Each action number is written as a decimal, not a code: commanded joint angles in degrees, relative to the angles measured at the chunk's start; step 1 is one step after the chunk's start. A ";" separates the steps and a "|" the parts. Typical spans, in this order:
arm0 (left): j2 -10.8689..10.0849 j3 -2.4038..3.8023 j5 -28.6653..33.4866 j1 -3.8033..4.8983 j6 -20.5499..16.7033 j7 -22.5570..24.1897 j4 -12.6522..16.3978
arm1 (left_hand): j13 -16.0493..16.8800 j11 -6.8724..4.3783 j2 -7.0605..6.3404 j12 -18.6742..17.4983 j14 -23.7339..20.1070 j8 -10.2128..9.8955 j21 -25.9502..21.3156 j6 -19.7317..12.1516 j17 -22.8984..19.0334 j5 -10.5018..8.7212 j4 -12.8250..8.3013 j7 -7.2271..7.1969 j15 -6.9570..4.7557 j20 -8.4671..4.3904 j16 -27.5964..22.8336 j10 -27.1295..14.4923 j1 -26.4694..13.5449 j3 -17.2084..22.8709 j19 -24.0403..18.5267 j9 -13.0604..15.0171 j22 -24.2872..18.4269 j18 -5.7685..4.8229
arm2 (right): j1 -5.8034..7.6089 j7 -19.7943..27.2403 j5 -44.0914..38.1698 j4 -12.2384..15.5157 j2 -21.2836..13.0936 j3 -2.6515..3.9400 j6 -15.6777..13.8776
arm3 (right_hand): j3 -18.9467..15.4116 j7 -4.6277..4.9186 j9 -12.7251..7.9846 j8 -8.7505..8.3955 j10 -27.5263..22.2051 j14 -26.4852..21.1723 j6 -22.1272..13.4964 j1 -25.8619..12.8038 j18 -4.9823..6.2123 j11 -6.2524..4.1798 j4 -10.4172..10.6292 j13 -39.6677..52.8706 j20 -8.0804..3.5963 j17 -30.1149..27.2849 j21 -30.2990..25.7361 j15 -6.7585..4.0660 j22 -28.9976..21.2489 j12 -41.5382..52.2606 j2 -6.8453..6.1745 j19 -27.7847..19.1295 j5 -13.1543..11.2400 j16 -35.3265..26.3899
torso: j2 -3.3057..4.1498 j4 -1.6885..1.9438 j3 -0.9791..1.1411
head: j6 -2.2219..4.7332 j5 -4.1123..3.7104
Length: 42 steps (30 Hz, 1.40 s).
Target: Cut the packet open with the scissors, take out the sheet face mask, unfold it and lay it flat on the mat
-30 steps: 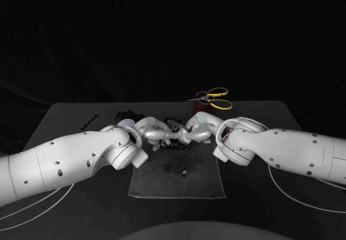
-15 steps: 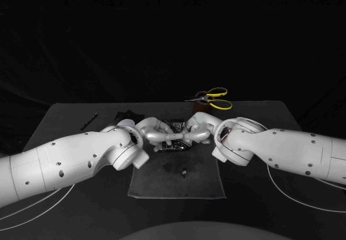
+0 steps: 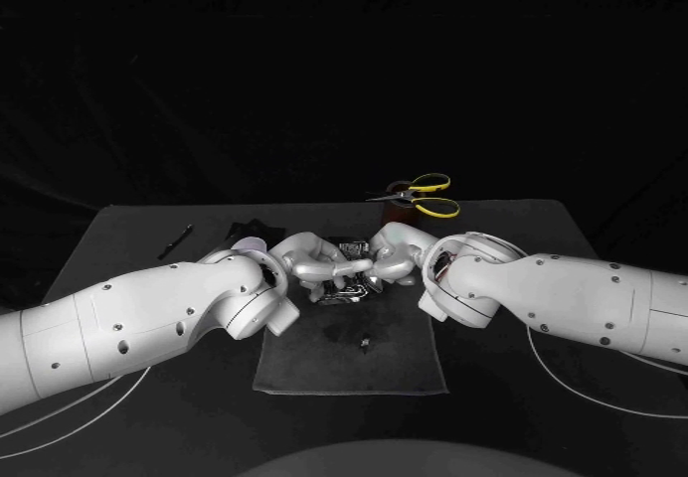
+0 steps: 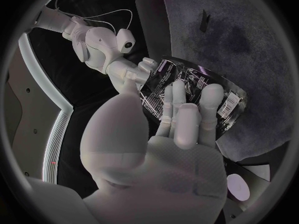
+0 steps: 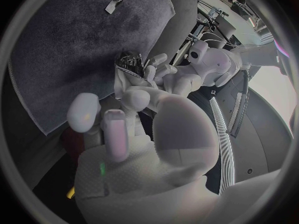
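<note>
Over the far end of the mat [image 3: 351, 363], both hands met on the packet [image 4: 187, 77] and held it between them. Whether it touched the cloth I could not tell. The left hand [image 3: 305, 260] had its fingers [image 4: 187, 119] curled across the printed face, gripping it. The right hand [image 3: 398, 250] pinched the opposite edge between thumb and fingertips. Whether the top was already cut open I could not tell, and no mask showed.

The main risk, as I judged it, was crowding — the hands sat so close that fingers could knock together if one reached inside, and the glossy packet might slide out of the pinch. Pulling the sides apart too hard could also tear the thin sheet within.

Room was fair. Nearer the robot the mat lay bare but for a small scrap [image 3: 367, 345], which could end up under the mask. Scissors [image 3: 426, 196] sat at the far edge of the table [image 3: 516, 224], close behind the right hand — a pen [image 3: 178, 239] lay well off to the left.
</note>
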 commanded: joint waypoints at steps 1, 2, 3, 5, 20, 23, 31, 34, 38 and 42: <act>0.29 0.12 -0.44 0.04 -0.33 0.59 0.24 | 0.17 -0.14 -0.34 0.58 -0.58 0.50 -0.15 -0.35 -0.84 -0.12 0.10 -0.12 -0.08 -0.03 -0.60 -0.37 -2.63 -0.41 -0.10 0.19 0.13 1.01 | 0.01 -0.50 -1.12 0.20 0.15 0.04 0.59 | 0.31 -1.74 0.25 4.36 1.67 3.52 2.89 0.00 0.75 -0.37 0.03 0.08 -0.18 1.51 0.16 -0.23 0.07 0.33 0.38 -0.14 -0.10 0.22 | 0.03 -0.04 -0.01 | -0.02 -0.03; 0.31 0.13 -0.44 0.04 -0.46 0.43 0.25 | 0.24 -0.20 -0.42 0.77 -0.74 0.68 -0.12 -0.27 -1.44 -0.09 0.12 -0.19 -0.13 -0.06 -0.81 -0.30 -3.54 -0.36 -0.04 0.26 0.17 1.01 | 0.01 -0.55 -1.23 0.25 0.17 0.04 0.58 | 0.31 -1.74 0.25 4.36 1.67 3.52 2.89 0.00 0.75 -0.37 0.03 0.08 -0.18 1.51 0.16 -0.23 0.07 0.33 0.38 -0.14 -0.10 0.22 | 0.03 -0.04 0.02 | -0.03 -0.03; 0.34 0.15 -0.44 0.04 -0.59 0.20 0.24 | 0.28 -0.23 -0.41 0.87 -0.78 0.76 -0.07 -0.24 -1.63 -0.07 0.13 -0.22 -0.16 -0.08 -0.87 -0.27 -4.13 -0.32 0.03 0.29 0.25 0.99 | 0.01 -0.61 -1.36 0.30 0.18 0.04 0.55 | 0.33 -1.75 0.26 4.38 1.68 3.55 2.91 0.02 0.75 -0.37 0.00 0.06 -0.18 1.65 0.18 -0.24 0.11 0.31 0.37 -0.12 -0.01 0.27 | 0.04 -0.05 0.04 | -0.02 -0.03; 0.40 0.17 -0.53 0.05 -0.72 -0.31 0.22 | 0.44 -0.38 -0.05 1.26 -0.78 1.11 0.28 -0.02 -2.03 0.00 0.12 -0.39 -0.29 -0.16 -0.99 -0.01 -5.53 0.11 0.48 0.43 0.78 0.89 | 0.01 -0.73 -1.68 0.39 0.20 0.04 0.47 | 0.34 -1.76 0.26 4.40 1.70 3.53 2.92 0.02 0.74 -0.38 -0.02 0.09 -0.19 1.57 0.20 -0.24 0.13 0.35 0.37 -0.11 0.09 0.24 | 0.01 -0.04 0.06 | 0.01 -0.02; 1.47 0.21 -3.09 0.21 -0.05 -5.08 -1.03 | 1.05 -0.86 -0.68 2.35 -0.33 2.14 0.44 0.41 -1.77 0.02 0.09 -0.87 -0.75 -0.56 -0.89 0.53 -7.60 0.25 0.82 0.75 0.90 0.86 | 0.01 -0.12 -3.17 1.62 0.38 0.04 -0.83 | 0.43 -1.81 0.32 4.61 1.85 3.62 3.02 0.00 0.70 -0.43 -0.25 0.18 -0.22 1.98 0.39 -0.29 0.43 0.51 0.22 0.04 1.13 0.40 | 0.05 -0.01 0.11 | -0.07 0.08; 1.59 0.21 -3.88 0.23 0.44 -5.59 -1.15 | 1.20 -0.75 -0.77 2.44 -0.40 2.25 0.22 -0.03 -1.82 -0.02 0.02 -0.74 -0.66 -0.57 -0.94 0.07 -5.22 0.48 0.62 0.74 0.60 0.88 | 0.01 0.04 -3.24 1.70 0.41 0.04 -1.02 | 0.44 -1.83 0.33 4.65 1.89 3.62 3.04 -0.01 0.70 -0.44 -0.29 0.21 -0.23 1.98 0.40 -0.31 0.46 0.56 0.19 0.05 1.35 0.40 | 0.02 0.02 0.11 | -0.08 0.06; 2.13 0.22 -5.22 0.25 1.16 -6.42 -1.17 | 1.52 -0.69 0.82 2.81 -0.49 2.73 0.12 -0.37 -1.99 -0.08 -0.04 -0.69 -0.60 -0.50 -0.95 -0.30 -1.74 1.53 0.62 0.79 0.50 0.88 | 0.01 0.29 -3.30 1.77 0.58 0.05 -1.06 | 0.45 -1.85 0.35 4.74 1.95 3.65 3.08 -0.06 0.69 -0.47 -0.37 0.22 -0.26 2.09 0.48 -0.33 0.57 0.58 0.12 0.11 1.88 0.44 | 0.01 0.00 0.00 | -0.13 0.11; 2.09 0.22 -5.07 0.25 1.17 -6.31 -1.09 | 1.65 -0.73 2.90 2.97 -0.49 2.95 0.13 -0.47 -2.06 -0.12 -0.14 -0.73 -0.63 -0.50 -0.94 -0.39 0.24 3.09 0.66 0.78 0.49 0.88 | 0.01 0.29 -3.25 1.59 0.59 0.05 -0.95 | 0.45 -1.85 0.35 4.74 1.95 3.65 3.08 -0.06 0.69 -0.47 -0.37 0.22 -0.26 2.09 0.48 -0.33 0.57 0.58 0.12 0.11 1.88 0.44 | 0.00 0.00 -0.01 | -0.15 0.09; 1.77 0.23 -4.28 0.24 1.24 -5.75 -1.00 | 1.70 -0.80 6.78 2.91 -0.56 2.89 -0.06 -0.87 -2.18 -0.20 -0.42 -0.77 -0.70 -0.56 -0.93 -0.72 5.57 5.40 0.48 0.53 0.18 0.93 | 0.01 0.26 -3.06 1.17 0.55 0.05 -0.78 | 0.45 -1.85 0.35 4.74 1.95 3.65 3.08 -0.06 0.69 -0.47 -0.37 0.22 -0.26 2.09 0.48 -0.33 0.57 0.58 0.12 0.11 1.88 0.44 | 0.02 0.02 0.00 | -0.15 0.05; 1.44 0.23 -3.72 0.24 1.30 -5.33 -0.96 | 1.58 -0.84 9.00 2.62 -0.52 2.54 -0.18 -1.14 -1.91 -0.18 -0.47 -0.77 -0.73 -0.58 -0.81 -1.03 8.49 6.90 0.34 0.23 0.00 0.96 | 0.01 0.31 -2.95 0.99 0.48 0.06 -0.65 | 0.45 -1.85 0.35 4.74 1.95 3.65 3.08 -0.06 0.69 -0.47 -0.37 0.22 -0.26 2.09 0.48 -0.33 0.57 0.58 0.12 0.11 1.88 0.44 | 0.00 0.05 0.00 | -0.17 0.09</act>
